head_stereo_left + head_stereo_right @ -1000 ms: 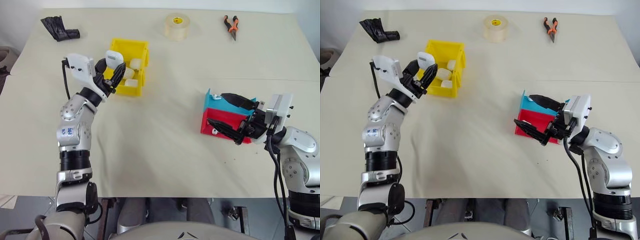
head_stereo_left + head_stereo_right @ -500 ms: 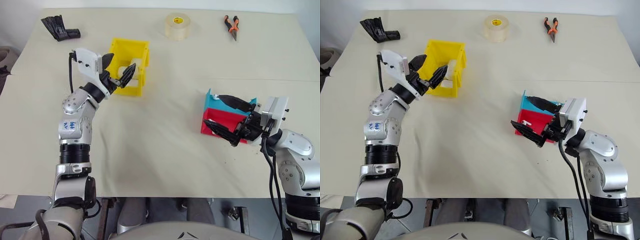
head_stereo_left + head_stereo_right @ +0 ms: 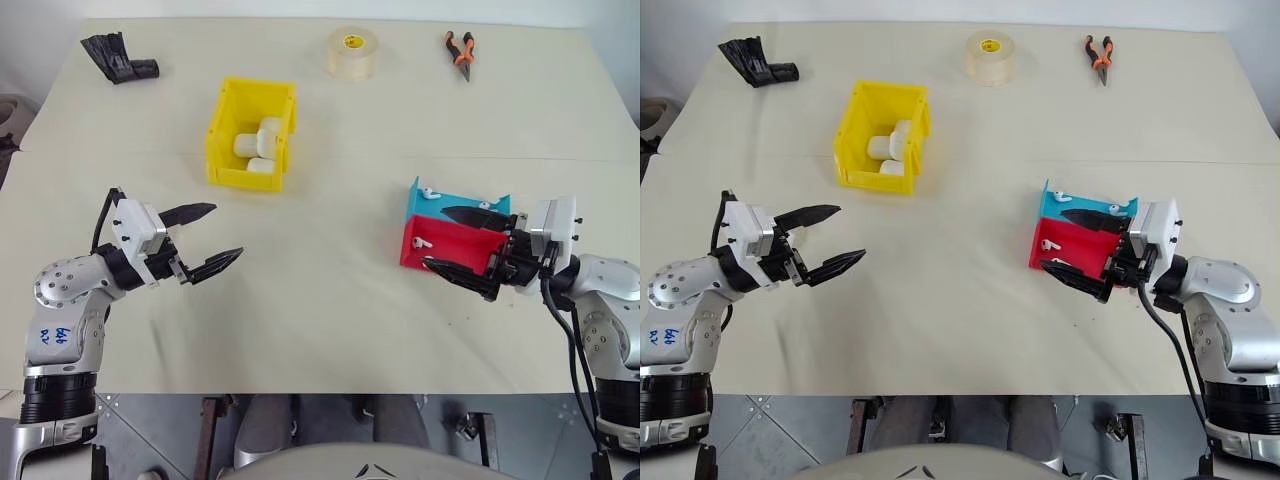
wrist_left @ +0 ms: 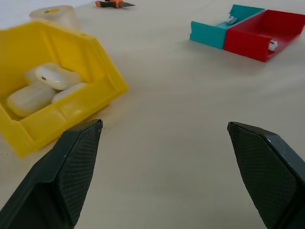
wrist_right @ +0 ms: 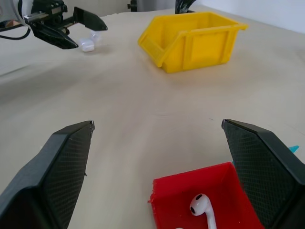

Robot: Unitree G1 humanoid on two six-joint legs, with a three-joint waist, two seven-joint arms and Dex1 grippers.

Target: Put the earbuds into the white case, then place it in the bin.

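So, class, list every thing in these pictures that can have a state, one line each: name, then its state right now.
left gripper: open, empty, over bare table
right gripper: open, fingers either side of the red tray
bin: upright, holds four white cases
red tray: holds two earbuds
blue tray: holds two earbuds
pliers: shut, lying flat
tape roll: lying flat

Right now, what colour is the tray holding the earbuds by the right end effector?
Red tray, clearest in the right wrist view.
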